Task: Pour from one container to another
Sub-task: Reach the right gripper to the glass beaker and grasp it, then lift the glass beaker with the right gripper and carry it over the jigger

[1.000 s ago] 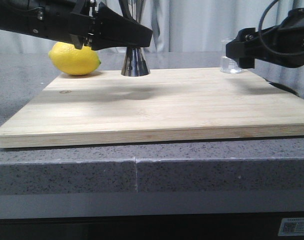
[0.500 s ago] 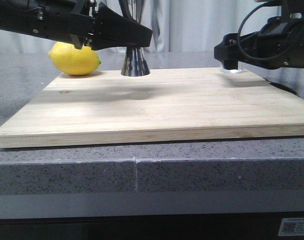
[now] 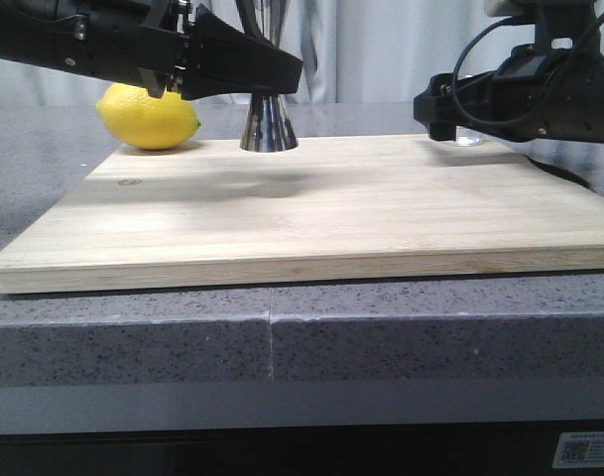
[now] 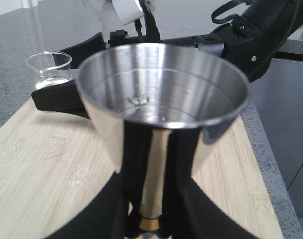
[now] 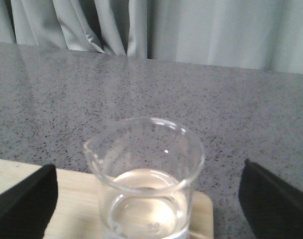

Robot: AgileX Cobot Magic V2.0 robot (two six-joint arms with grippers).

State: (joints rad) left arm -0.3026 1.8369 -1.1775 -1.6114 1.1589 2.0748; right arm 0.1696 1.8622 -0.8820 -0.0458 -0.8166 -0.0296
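The steel jigger (image 3: 269, 125) stands at the back of the wooden board (image 3: 311, 213). My left gripper (image 3: 282, 73) is shut on its narrow waist. In the left wrist view its wide cup (image 4: 163, 99) fills the frame, and black fingers (image 4: 111, 209) press either side of the gold band (image 4: 151, 224). The glass beaker (image 5: 146, 179) holds a little clear liquid and stands at the board's back right corner. My right gripper (image 5: 146, 204) is open, one finger (image 5: 22, 199) on each side of the beaker, not touching. From the front, the right gripper (image 3: 427, 105) hides most of the beaker (image 3: 467, 141).
A yellow lemon (image 3: 149, 116) lies at the board's back left corner, just left of the jigger. Grey speckled counter (image 3: 282, 337) surrounds the board, with a curtain (image 5: 191, 30) behind. A black cable (image 3: 564, 177) lies right of the board.
My right gripper has moved left and in over the back right corner, so its open fingers now flank the beaker. The left gripper and jigger have not moved.
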